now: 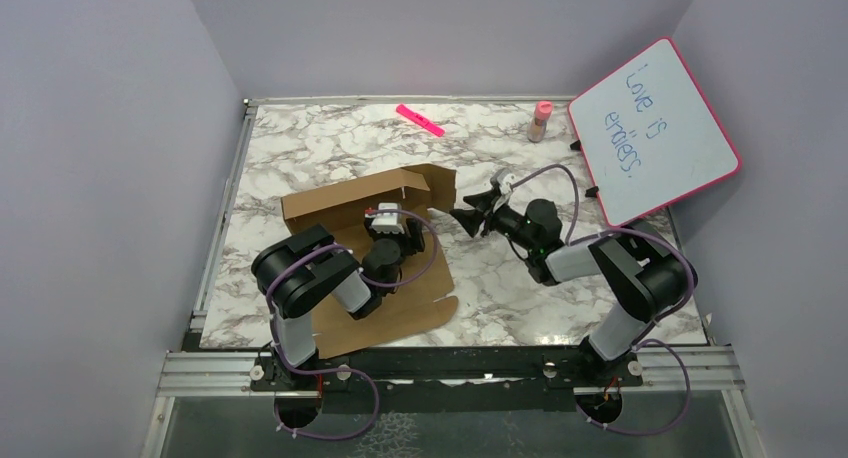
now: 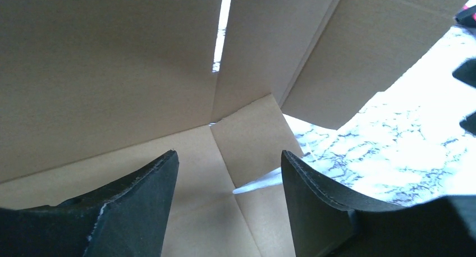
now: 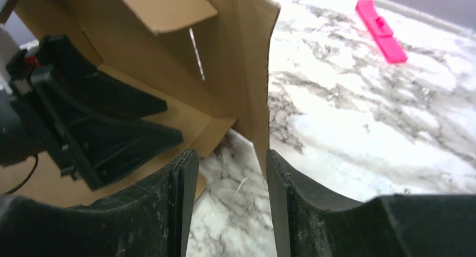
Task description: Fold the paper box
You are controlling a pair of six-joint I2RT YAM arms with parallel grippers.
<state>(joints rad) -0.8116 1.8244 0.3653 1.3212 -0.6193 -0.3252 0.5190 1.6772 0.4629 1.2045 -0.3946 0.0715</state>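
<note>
The paper box (image 1: 340, 200) is brown cardboard, half folded, with its back wall and right flap standing and a flat panel toward me. My left gripper (image 1: 400, 223) is inside it, open, hovering over the box floor (image 2: 196, 156) with nothing between its fingers (image 2: 151, 201). My right gripper (image 1: 462, 218) is just right of the box, open, with marble showing between its fingers (image 3: 185, 195). The standing right flap (image 3: 250, 72) ends just beyond the right fingertip, untouched. In the right wrist view the left gripper's black fingers (image 3: 112, 122) show inside the box.
A pink-framed whiteboard (image 1: 655, 128) leans at the back right. A small pink-capped bottle (image 1: 541, 121) stands beside it, and a pink clip (image 1: 420, 120) (image 3: 381, 30) lies at the back. Grey walls close in the marble table (image 1: 560, 268).
</note>
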